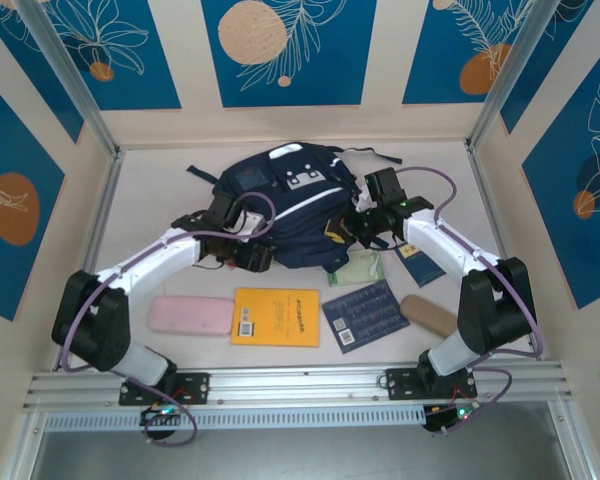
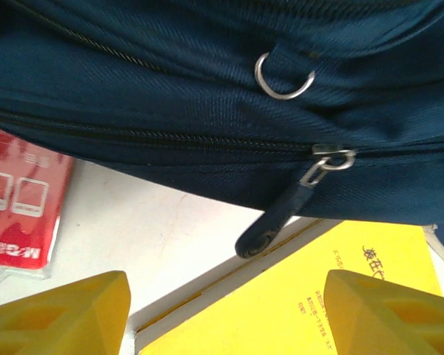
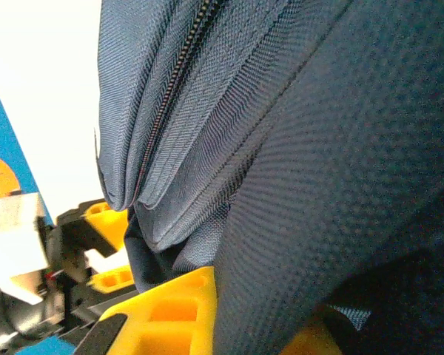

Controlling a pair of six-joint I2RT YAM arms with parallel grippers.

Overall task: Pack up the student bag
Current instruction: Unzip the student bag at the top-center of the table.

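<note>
The student bag (image 1: pixel 290 205), dark navy with white patches, lies at the back middle of the table. My left gripper (image 1: pixel 252 256) is at its near left edge. In the left wrist view this left gripper (image 2: pixel 226 314) stands open with nothing between its yellow fingertips (image 2: pixel 66 314). The bag's zipper pull (image 2: pixel 275 220) hangs just ahead of it, over the yellow book (image 2: pixel 318 296). My right gripper (image 1: pixel 356 226) is at the bag's right side. In the right wrist view the right gripper (image 3: pixel 240 318) is shut on a fold of the student bag's fabric (image 3: pixel 303 163).
In front of the bag lie a pink pencil case (image 1: pixel 190 316), the yellow book (image 1: pixel 276 316), a dark blue booklet (image 1: pixel 365 314) and a brown case (image 1: pixel 429 315). A green pouch (image 1: pixel 355 268) and a small blue item (image 1: pixel 420 265) lie near the right arm. A red packet (image 2: pixel 18 200) lies by the bag.
</note>
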